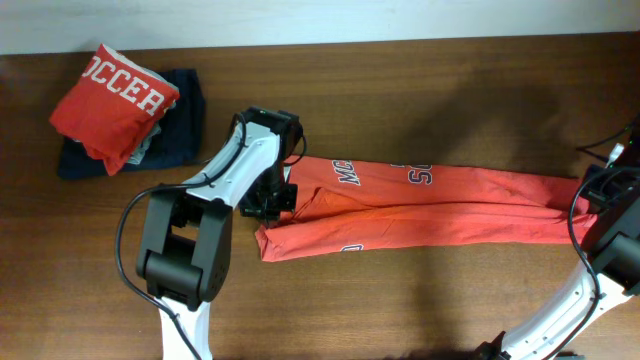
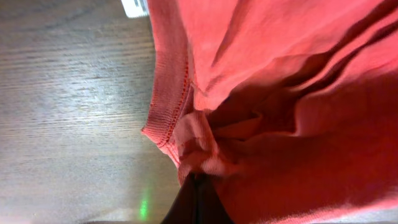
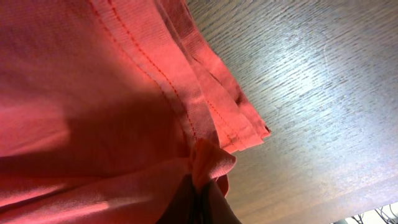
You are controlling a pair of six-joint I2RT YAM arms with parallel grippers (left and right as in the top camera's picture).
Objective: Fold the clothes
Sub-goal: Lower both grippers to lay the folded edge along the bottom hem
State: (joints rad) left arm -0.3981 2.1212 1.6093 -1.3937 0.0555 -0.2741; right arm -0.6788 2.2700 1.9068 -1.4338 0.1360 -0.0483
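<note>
Left hand (image 1: 283, 197) is pinched shut on a bunched fold at the left end of the shirt (image 1: 440, 205), close to the ribbed collar; its wrist view shows cloth gathered right at the fingertips. Right hand (image 1: 590, 195) is likewise closed on the shirt's right end, gripping several stitched hem layers together.

The step in hand looks like laying the folded-over edge down and letting go. To do that well, both hands should open together and at the same height, so the edge does not twist. The creases running along its length suggest the layers are not yet flat. A gentle outward stretch would smooth them after the cloth is laid down. Both grips are about to open; each pinch holds only a small bite of cloth.

The shirt runs lengthwise along the counter (image 1: 420, 90) as a narrow coral strip with dark letters, spanning from one hand to the other. Whether its middle rests on the wood or hangs just above it, I cannot tell. Beyond the shirt's left end, well apart, a folded red shirt (image 1: 112, 100) sits on a dark garment (image 1: 185, 130).
</note>
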